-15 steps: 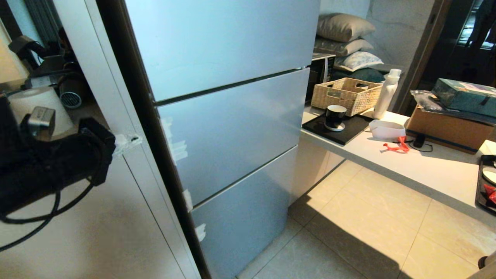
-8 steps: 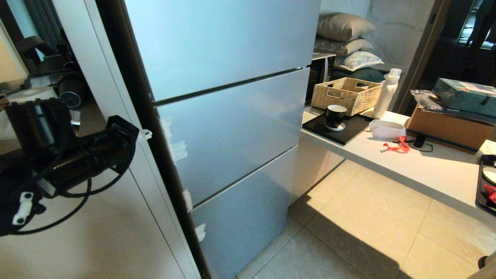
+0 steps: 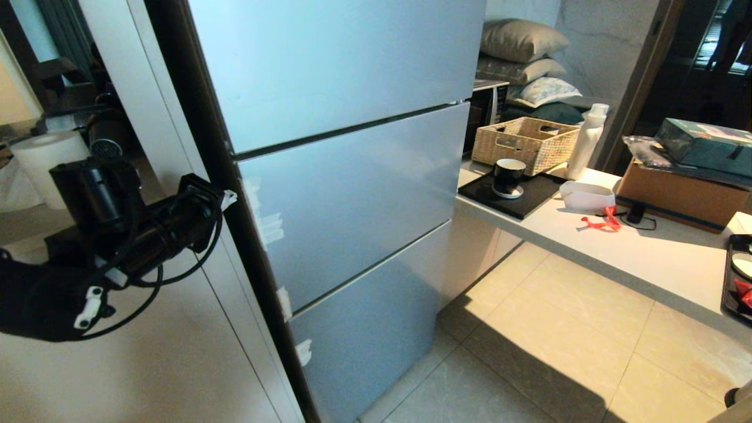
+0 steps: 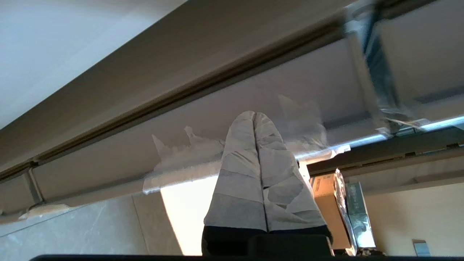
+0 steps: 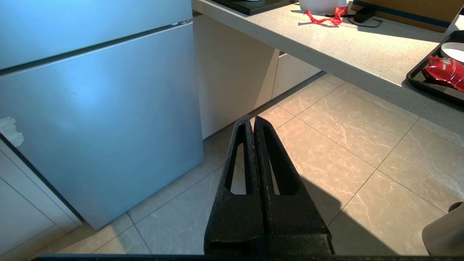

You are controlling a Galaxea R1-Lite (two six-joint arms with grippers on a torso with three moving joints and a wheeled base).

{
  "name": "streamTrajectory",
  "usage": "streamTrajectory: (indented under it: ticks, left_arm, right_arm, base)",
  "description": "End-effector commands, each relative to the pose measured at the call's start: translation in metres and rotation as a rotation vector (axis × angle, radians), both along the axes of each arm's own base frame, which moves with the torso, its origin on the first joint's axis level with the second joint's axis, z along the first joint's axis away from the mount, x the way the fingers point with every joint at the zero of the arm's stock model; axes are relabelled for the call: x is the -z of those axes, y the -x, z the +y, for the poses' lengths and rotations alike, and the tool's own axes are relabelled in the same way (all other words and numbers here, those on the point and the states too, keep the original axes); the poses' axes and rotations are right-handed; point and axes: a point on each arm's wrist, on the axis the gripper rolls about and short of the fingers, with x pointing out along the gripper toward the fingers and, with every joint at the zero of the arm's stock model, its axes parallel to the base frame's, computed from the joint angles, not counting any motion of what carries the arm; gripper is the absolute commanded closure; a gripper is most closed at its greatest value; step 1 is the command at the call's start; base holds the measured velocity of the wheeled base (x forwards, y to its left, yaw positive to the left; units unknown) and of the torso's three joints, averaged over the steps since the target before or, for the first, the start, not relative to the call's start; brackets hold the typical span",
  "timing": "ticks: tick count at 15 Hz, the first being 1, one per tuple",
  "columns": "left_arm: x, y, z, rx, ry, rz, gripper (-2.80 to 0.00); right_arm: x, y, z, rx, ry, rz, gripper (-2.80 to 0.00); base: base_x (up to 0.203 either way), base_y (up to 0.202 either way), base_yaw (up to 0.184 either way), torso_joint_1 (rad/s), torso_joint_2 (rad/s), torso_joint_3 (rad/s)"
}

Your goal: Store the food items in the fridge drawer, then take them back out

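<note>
The fridge (image 3: 352, 194) stands closed, three silver-blue front panels stacked one above another. The fridge drawer is hidden behind them and the food items are out of view. My left gripper (image 3: 227, 198) is shut, its tape-wrapped fingertips at the fridge's dark left edge, level with the upper part of the middle panel. In the left wrist view the gripper (image 4: 254, 114) points at that edge, where torn bits of white tape (image 4: 188, 152) stick. My right gripper (image 5: 252, 119) hangs shut and empty over the tiled floor beside the lowest panel (image 5: 101, 119).
A white cabinet door (image 3: 176, 329) adjoins the fridge's left side. To the right, a counter (image 3: 587, 247) carries a wicker basket (image 3: 524, 143), a black mug (image 3: 508, 176), a white bottle (image 3: 584, 144), a red ribbon (image 3: 602, 222), a cardboard box (image 3: 681, 191) and a black tray (image 5: 420, 78) with a red packet (image 5: 444, 69).
My left arm has swung up and to the right, carrying the shut gripper from the white cabinet door to the fridge's left edge. The right arm has not moved.
</note>
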Motion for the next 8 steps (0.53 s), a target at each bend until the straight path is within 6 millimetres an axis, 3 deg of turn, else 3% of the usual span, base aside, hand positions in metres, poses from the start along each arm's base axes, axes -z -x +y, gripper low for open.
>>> streamTrajectory:
  ticks: [1, 8]
  left_arm:
    - [0.004, -0.008, -0.001, -0.007, 0.005, 0.006, 0.0]
    - [0.006, -0.011, -0.012, 0.031, 0.005, 0.009, 0.0]
  right_arm:
    - [0.0, 0.0, 0.0, 0.0, 0.0, 0.001, 0.0]
    - [0.0, 0.0, 0.0, 0.0, 0.0, 0.001, 0.0]
  base:
    - [0.0, 0.0, 0.0, 0.0, 0.0, 0.0]
    - [0.0, 0.0, 0.0, 0.0, 0.0, 0.0]
